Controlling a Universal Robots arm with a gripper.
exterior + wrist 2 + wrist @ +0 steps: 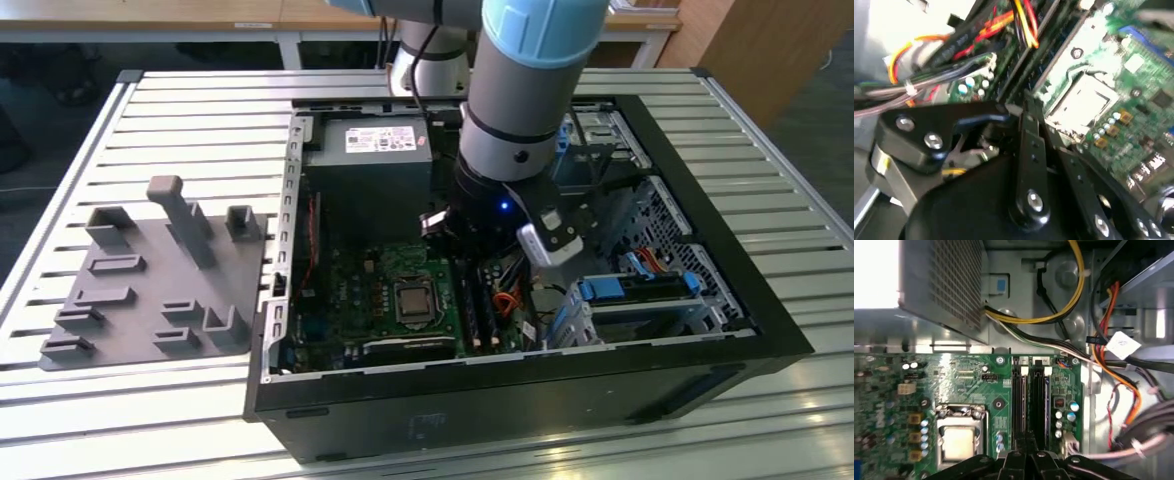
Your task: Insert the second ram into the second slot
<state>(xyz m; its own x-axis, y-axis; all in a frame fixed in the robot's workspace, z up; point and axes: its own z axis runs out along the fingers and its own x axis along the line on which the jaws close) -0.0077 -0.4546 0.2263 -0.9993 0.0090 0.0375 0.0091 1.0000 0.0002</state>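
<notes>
End effector low over the motherboard's memory slots.
Second ram, seemingly seated, judged stiff, light, fragile: hold its edges; grip state unclear.

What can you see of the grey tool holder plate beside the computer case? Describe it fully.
The grey holder plate lies flat on the slatted metal table, at the exterior view's left of the open computer case, apart from it. It looks like matt grey plastic, one piece, with raised blocks, low slots and one tall upright post. Nothing rests in its slots, and the arm is away from it, inside the case.
</notes>
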